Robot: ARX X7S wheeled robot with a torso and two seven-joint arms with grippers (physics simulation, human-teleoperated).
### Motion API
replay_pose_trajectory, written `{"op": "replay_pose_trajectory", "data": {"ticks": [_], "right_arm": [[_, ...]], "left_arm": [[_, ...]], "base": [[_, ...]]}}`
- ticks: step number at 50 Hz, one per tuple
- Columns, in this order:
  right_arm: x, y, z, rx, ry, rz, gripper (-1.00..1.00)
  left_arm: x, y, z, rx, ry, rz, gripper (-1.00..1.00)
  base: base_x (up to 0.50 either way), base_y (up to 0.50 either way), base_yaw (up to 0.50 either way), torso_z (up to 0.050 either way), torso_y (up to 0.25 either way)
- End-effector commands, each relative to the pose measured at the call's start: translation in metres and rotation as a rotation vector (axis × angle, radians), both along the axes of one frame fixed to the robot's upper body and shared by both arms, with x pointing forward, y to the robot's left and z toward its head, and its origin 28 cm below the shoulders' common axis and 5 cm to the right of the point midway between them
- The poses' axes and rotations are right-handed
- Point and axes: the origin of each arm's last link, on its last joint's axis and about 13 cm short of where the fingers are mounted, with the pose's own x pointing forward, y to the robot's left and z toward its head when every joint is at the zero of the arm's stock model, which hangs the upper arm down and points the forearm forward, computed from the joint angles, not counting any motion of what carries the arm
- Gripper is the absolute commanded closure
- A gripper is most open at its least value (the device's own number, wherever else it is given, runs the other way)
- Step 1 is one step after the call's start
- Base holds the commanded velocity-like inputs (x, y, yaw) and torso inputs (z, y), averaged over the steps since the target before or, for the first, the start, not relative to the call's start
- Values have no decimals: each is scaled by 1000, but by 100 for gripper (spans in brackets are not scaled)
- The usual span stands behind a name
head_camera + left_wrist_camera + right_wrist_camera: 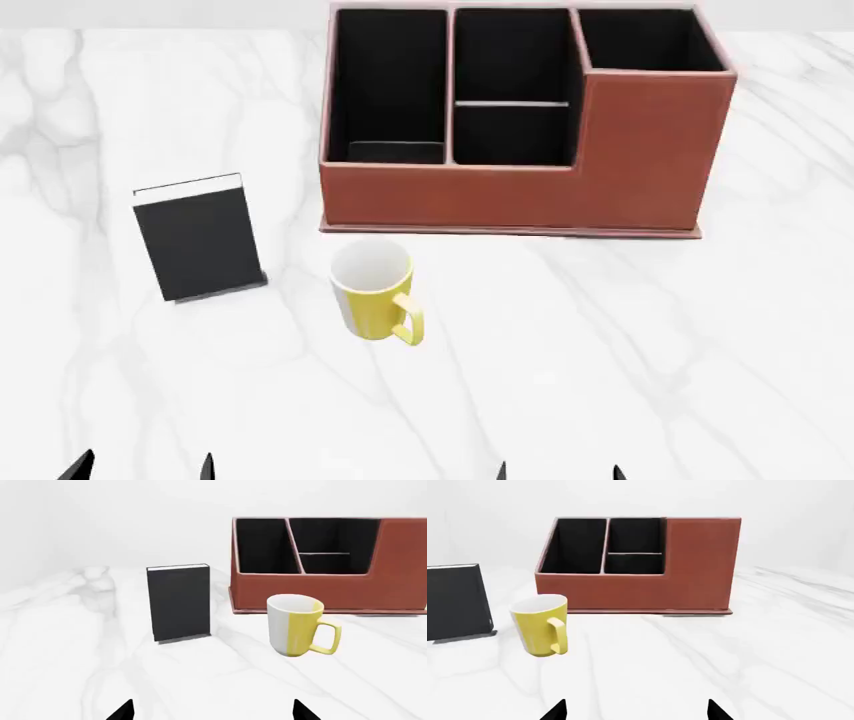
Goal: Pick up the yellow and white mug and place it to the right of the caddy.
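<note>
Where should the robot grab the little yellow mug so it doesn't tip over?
Probably around the body of the yellow mug, coming from the front. It stands upright, with its handle pointing toward the robot's right. The right gripper looks nearest, and its jaws are spread apart.

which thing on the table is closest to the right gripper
The yellow and white mug: it stands nearer the right gripper than the black book or the caddy.
</note>
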Motion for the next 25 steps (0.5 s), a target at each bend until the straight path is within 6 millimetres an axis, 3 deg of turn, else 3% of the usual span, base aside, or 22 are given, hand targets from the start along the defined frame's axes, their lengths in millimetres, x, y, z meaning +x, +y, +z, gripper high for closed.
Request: {"op": "replay_pose_trajectory", "data": {"ticks": [1,25], "right_arm": [[-1,1,-1,-7,1,1,-100],[-2,0,-1,-4,-1,0,-100]], "left_arm": [[0,0,0,-4,1,-1,-100],[0,1,-1,-3,4,1,-100]], "base": [[0,0,0,0,0],[0,0,0,0,0]]}}
